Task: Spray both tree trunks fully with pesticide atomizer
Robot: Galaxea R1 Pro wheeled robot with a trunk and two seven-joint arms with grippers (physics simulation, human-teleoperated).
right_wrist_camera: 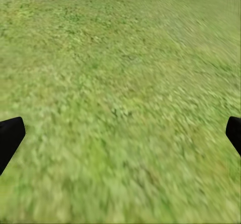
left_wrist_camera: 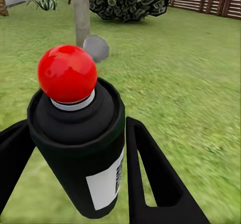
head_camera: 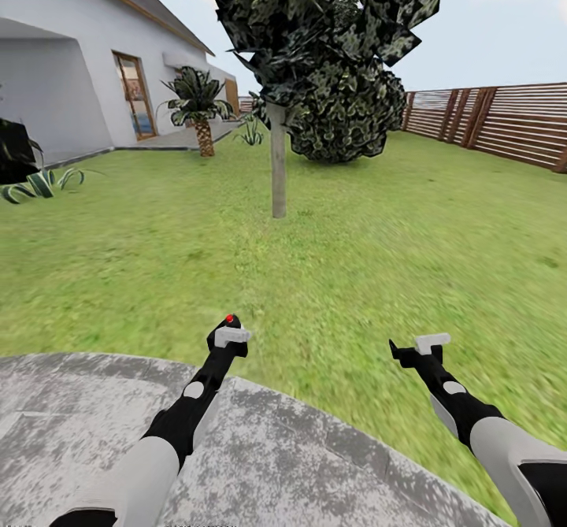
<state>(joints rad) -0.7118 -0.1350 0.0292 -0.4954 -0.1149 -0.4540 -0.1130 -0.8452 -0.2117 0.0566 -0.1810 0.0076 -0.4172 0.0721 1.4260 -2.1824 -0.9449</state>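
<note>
Sprayer in hand, tree trunk at twelve o'clock.

The lawn lay between robot and trunk; the left gripper pinched the sprayer, probably aimed at the bark, while the right gripper hung spread wide, holding nothing.

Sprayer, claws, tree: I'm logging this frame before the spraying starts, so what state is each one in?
Sprayer: held upright in the left claw, red knob on top, off the grass.
Left claw: shut on the sprayer, a finger on either side.
Right claw: open, nothing between its fingers, over the grass.
Tree trunk: standing upright in the grass ahead, apart from both claws.
</note>
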